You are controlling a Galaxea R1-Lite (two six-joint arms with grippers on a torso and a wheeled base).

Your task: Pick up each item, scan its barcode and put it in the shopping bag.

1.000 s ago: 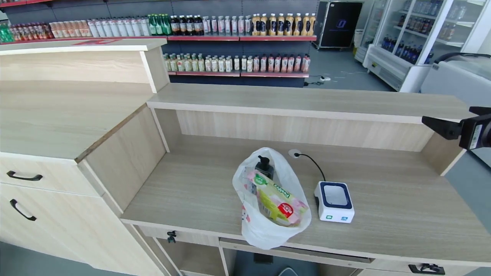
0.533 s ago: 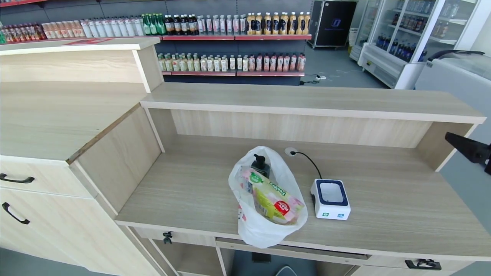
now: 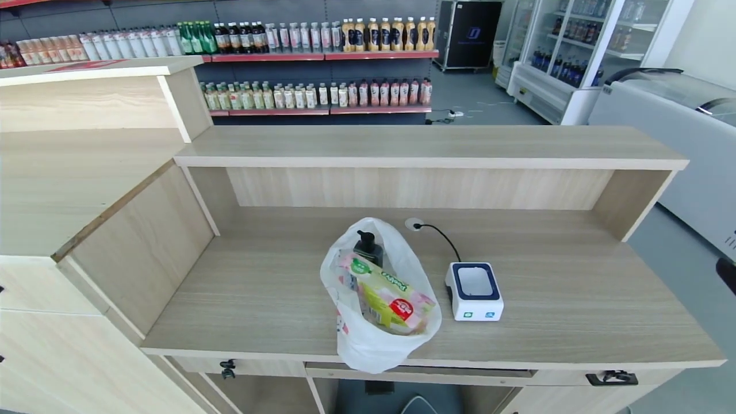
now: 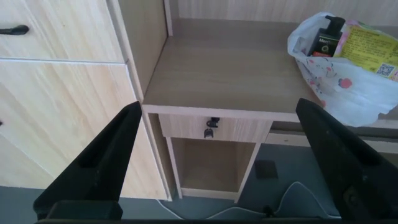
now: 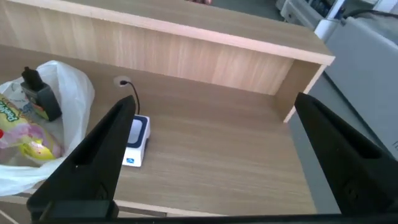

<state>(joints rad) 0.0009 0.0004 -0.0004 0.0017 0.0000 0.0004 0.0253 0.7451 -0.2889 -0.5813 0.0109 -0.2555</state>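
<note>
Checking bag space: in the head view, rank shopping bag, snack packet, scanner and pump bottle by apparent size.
1. shopping bag
2. snack packet
3. scanner, nearly the packet's size
4. pump bottle, mostly hidden

Wooden counter (image 3: 259,293) with a raised ledge (image 3: 425,146); behind it, shelves of bottles (image 3: 310,95), perhaps drinks, and a glass-door fridge (image 3: 578,49)

The white plastic shopping bag (image 3: 356,345) conceals the lower body of the black pump bottle (image 3: 367,247) and the lower end of the green-and-pink snack packet (image 3: 386,296). In the left wrist view bag and packet are cut by the picture's edge; in the right wrist view the bag likewise. The white box-shaped scanner (image 5: 140,143) is partly masked by a finger of the right tool (image 5: 214,99). Packet print is too small to read.
</note>
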